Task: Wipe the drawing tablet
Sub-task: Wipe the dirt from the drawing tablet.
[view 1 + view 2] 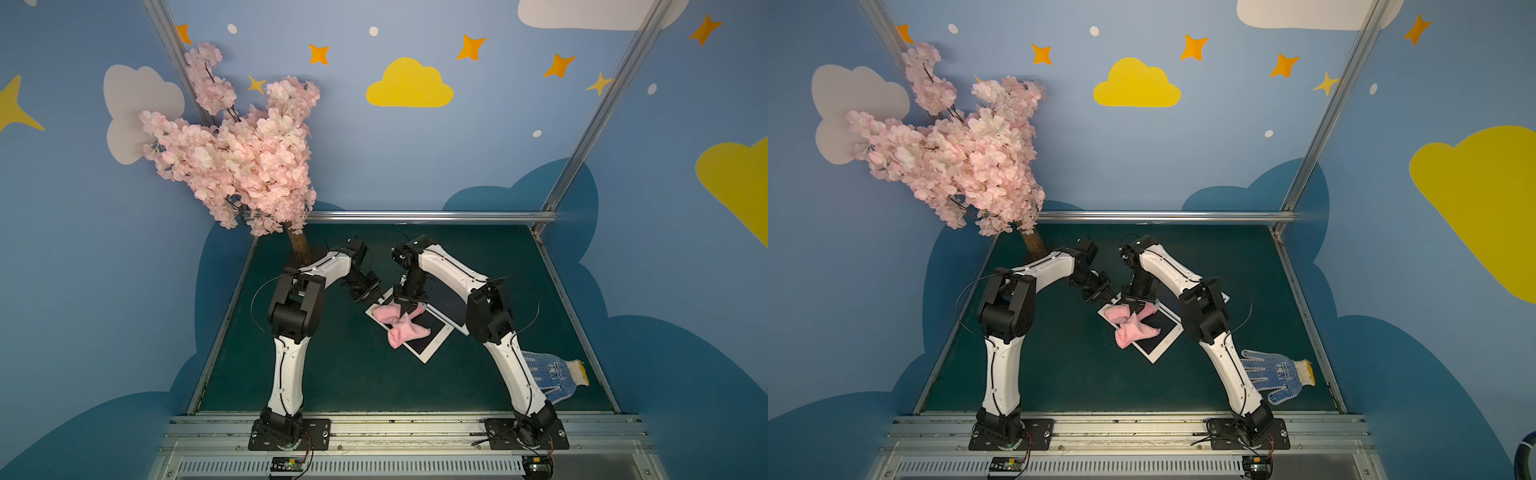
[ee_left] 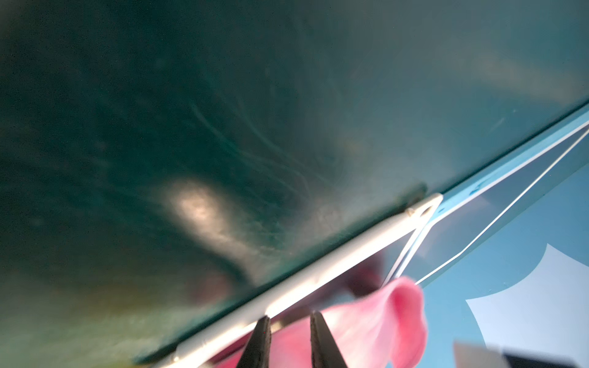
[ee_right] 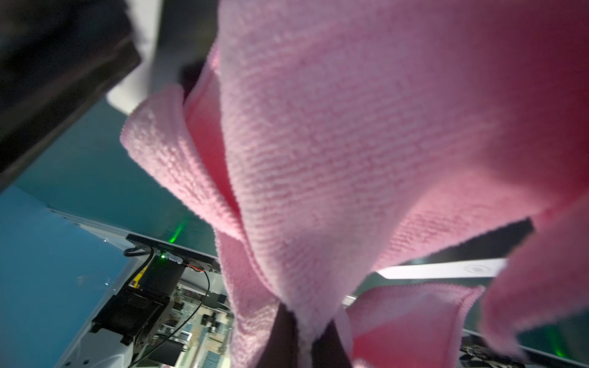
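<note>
The drawing tablet (image 1: pixel 422 345) (image 1: pixel 1156 341), a white frame round a dark screen, lies askew in the middle of the green mat. A crumpled pink cloth (image 1: pixel 399 326) (image 1: pixel 1133 326) covers its far and left parts. My right gripper (image 1: pixel 405 309) (image 1: pixel 1137 309) points down onto the screen, shut on a fold of the cloth (image 3: pixel 350 143); in the right wrist view the gripper (image 3: pixel 304 337) pinches pink fabric and the white frame (image 3: pixel 446 269) shows behind. My left gripper (image 1: pixel 374 297) (image 1: pixel 1106 297) rests at the tablet's far left edge. In the left wrist view its jaws (image 2: pixel 290 318) stand slightly apart and empty over the frame (image 2: pixel 334 255), with the cloth (image 2: pixel 382 318) just beyond.
A blue-and-white dotted glove (image 1: pixel 552 374) (image 1: pixel 1275 374) lies at the right, partly behind my right arm. A second flat dark panel (image 1: pixel 446 305) lies against the tablet's far right side. A pink blossom tree (image 1: pixel 232 158) stands at the mat's far left corner. Metal rails border the mat.
</note>
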